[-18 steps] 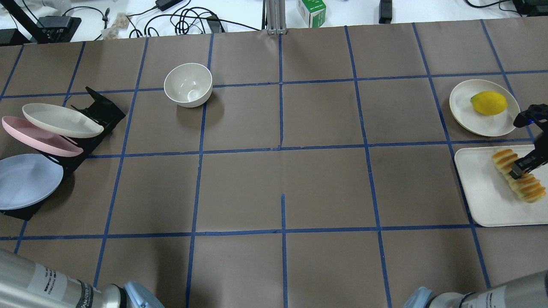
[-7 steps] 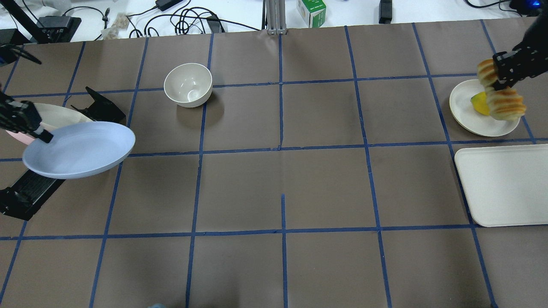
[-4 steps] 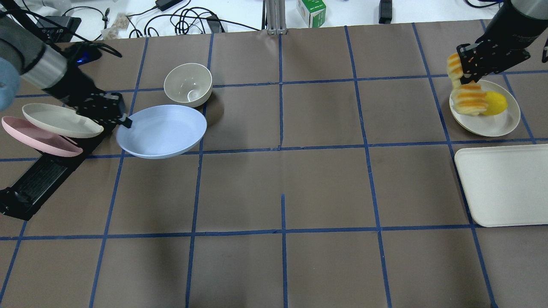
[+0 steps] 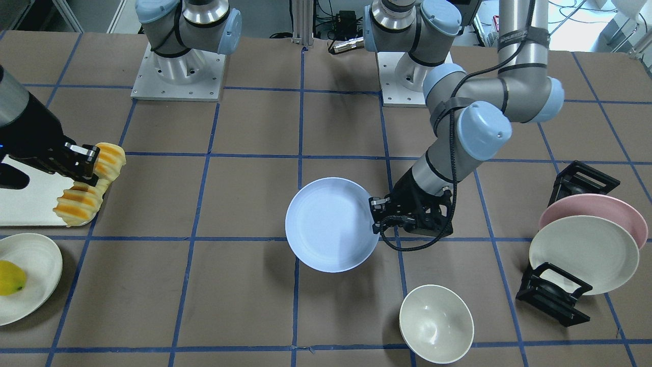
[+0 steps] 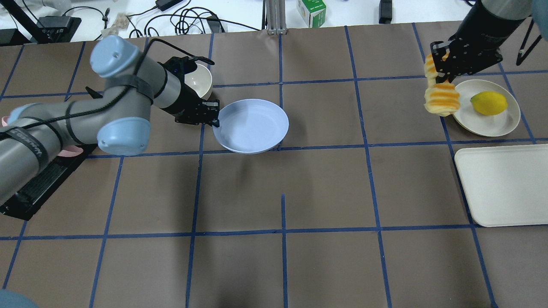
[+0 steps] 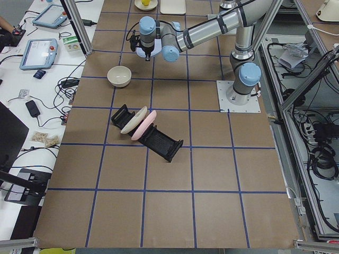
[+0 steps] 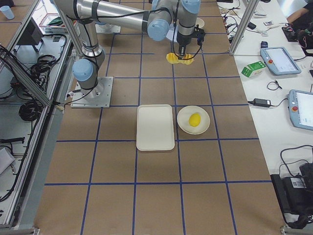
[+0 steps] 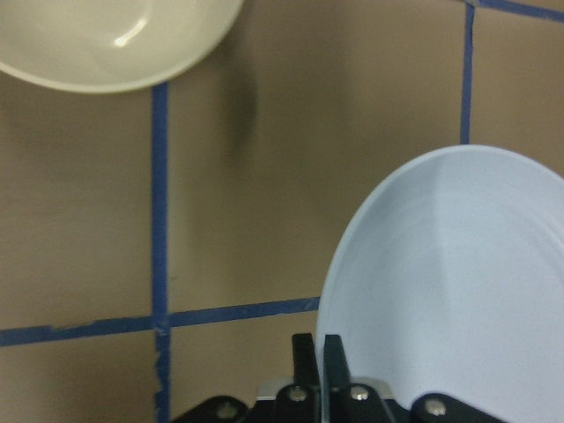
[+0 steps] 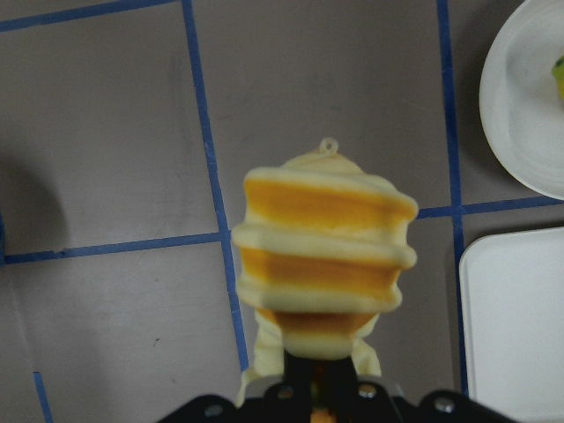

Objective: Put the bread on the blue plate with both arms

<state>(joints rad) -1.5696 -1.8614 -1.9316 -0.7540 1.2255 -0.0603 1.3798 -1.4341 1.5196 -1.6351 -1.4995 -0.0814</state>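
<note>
My left gripper (image 5: 216,122) is shut on the near rim of the blue plate (image 5: 252,124) and holds it level above the table's middle, as the front view (image 4: 331,224) and the left wrist view (image 8: 458,291) also show. My right gripper (image 5: 437,78) is shut on the middle of the bread (image 5: 442,99), which hangs bent from the jaws above the table at the far right. The bread also shows in the front view (image 4: 79,203) and fills the right wrist view (image 9: 322,256). Bread and plate are far apart.
A cream bowl (image 5: 202,80) sits just behind my left wrist. A cream plate (image 5: 501,124) with a yellow fruit (image 5: 489,103) and a white tray (image 5: 505,184) lie at the right. A black rack (image 4: 552,295) holds a pink plate (image 4: 596,206) and a cream plate (image 4: 586,252).
My left gripper took the blue plate off the rack and carried it right to the table's middle. My right gripper lifted the bread off the tray and moved it far and leftward.
</note>
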